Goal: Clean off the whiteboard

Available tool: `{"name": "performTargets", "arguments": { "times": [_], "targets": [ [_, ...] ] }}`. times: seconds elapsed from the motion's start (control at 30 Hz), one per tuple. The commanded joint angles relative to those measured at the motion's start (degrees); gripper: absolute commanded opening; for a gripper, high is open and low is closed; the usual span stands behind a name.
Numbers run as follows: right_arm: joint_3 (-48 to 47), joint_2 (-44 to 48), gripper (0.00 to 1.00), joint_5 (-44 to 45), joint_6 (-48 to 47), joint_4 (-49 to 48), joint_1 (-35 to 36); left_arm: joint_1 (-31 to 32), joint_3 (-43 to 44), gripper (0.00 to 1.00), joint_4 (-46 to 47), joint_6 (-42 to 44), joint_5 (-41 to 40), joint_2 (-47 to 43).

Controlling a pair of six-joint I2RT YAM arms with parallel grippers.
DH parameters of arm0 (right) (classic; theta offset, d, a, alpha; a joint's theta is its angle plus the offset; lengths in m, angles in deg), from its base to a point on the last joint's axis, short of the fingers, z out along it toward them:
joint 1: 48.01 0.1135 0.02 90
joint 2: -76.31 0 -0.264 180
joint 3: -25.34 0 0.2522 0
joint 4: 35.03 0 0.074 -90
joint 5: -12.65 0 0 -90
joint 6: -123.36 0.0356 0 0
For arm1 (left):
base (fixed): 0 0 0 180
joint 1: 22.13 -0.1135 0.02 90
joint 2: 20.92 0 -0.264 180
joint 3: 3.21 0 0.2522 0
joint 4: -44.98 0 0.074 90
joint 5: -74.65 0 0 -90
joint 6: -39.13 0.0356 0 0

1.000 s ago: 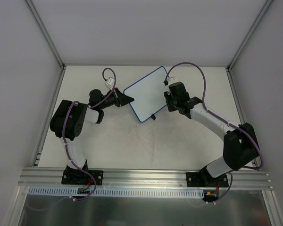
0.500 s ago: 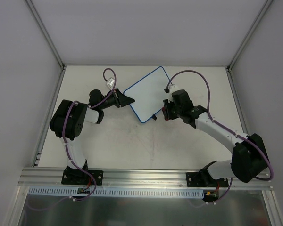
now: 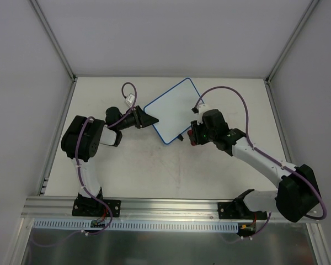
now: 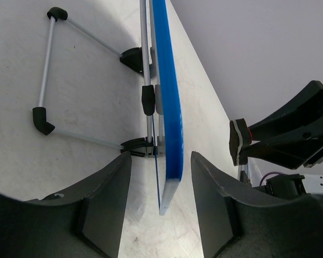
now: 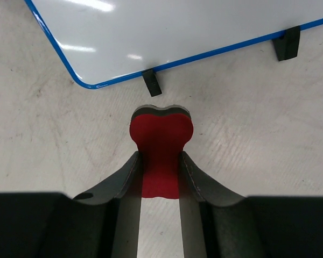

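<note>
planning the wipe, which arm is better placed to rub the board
Right: right gripper holds the eraser just off the board. Left gripper carries no eraser; it sits open astride the board's corner.

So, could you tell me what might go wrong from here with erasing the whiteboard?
1. The left gripper straddles the whiteboard with gaps on both sides, so a wipe could shove the unclamped board or tip it on its wire stand.
2. The right gripper holds the red eraser just short of the rim, facing a black foot; pushed straight ahead, it might snag there.
</note>
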State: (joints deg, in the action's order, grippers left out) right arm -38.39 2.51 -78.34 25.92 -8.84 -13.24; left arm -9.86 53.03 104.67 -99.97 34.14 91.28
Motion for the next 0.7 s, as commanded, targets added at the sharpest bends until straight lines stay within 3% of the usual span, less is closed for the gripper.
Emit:
{"name": "performTargets", "arguments": {
  "times": [0.0, 0.17, 0.3, 0.47, 0.57, 0.6, 0.67],
  "targets": [
    [0.5, 1.3, 0.00, -2.5, 0.8, 1.0, 1.3, -0.7, -0.2, 0.48, 16.9, 0.2, 2.0, 0.6],
    [3.8, 2.5, 0.00, -1.6, 2.2, 0.9, 4.7, -0.8, -1.3, 0.53, 17.5, 0.9, 1.7, 0.5],
    [5.8, 1.9, 0.05, -0.3, 4.1, 0.8, 6.7, -0.9, -2.0, 0.64, 22.9, 0.3, 2.9, 0.9],
    [6.6, -0.5, 0.17, 0.6, 5.6, 0.6, 8.7, -1.0, -3.0, 0.98, 22.8, 1.1, 2.8, 0.1],
    [6.7, -2.8, 0.50, 2.3, 5.9, -0.8, 9.7, -1.2, -4.0, 0.99, 22.9, 1.6, 1.8, -0.4],
    [6.8, -3.4, 0.71, 3.6, 6.1, -1.2, 9.9, -1.3, -4.4, 0.99, 22.9, 1.7, 1.5, -0.8],
    [6.9, -4.3, 0.74, 3.4, 6.2, -2.7, 10.5, -1.5, -5.6, 0.99, 22.9, 1.9, 0.9, -1.0]
  ]
}}
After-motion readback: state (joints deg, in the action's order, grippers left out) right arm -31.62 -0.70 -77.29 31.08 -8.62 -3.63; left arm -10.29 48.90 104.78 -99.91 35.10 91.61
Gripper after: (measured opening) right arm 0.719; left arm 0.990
